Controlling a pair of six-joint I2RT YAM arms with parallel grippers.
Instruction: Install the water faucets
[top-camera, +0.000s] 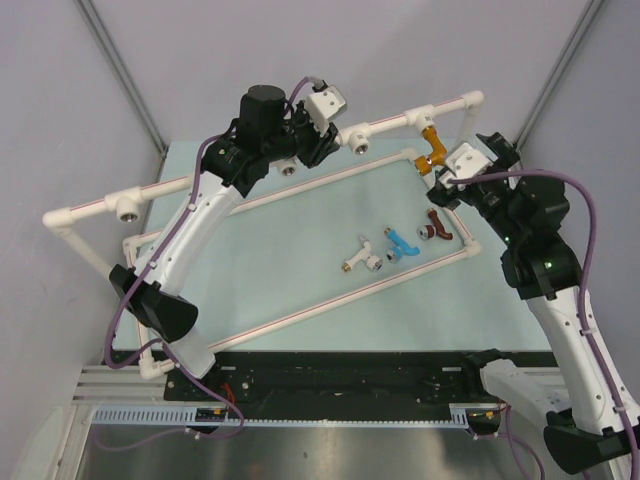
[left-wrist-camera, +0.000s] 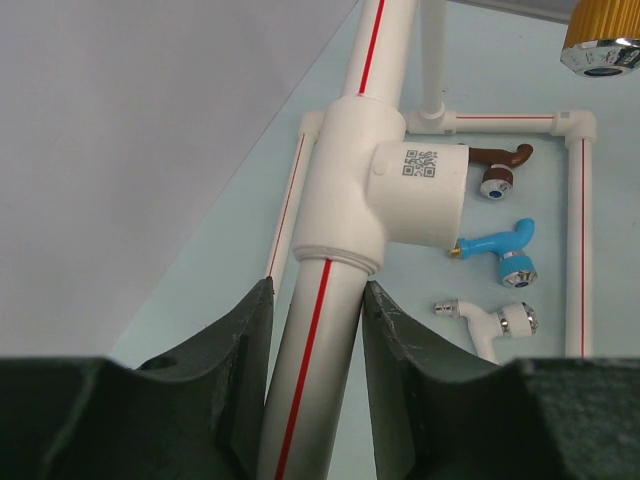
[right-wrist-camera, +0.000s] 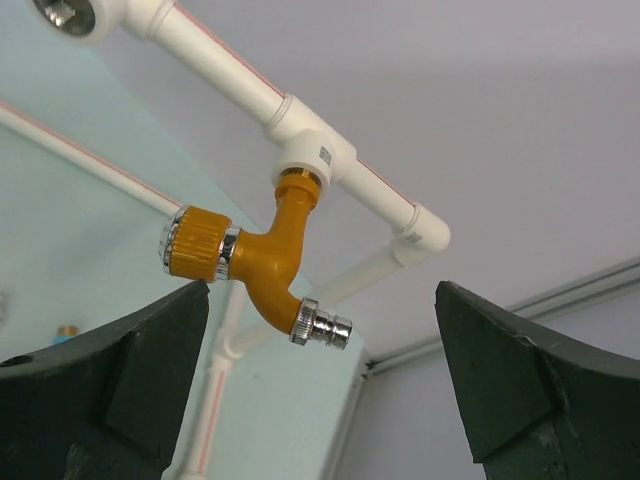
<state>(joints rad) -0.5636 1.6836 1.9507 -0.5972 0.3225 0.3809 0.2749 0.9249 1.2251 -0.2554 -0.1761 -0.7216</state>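
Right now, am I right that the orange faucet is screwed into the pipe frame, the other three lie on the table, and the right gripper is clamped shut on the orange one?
Not quite: the right wrist view shows the right gripper open, its fingers spread clear of the orange faucet on the pipe frame. The rest holds.

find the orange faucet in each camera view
top external: orange faucet at upper right, hanging under the top rail
left wrist: only its gold knob, cut off at the top right corner
right wrist: centre, screwed into a T-socket on the rail
shared landmark: the red-striped white top rail, seen in all three
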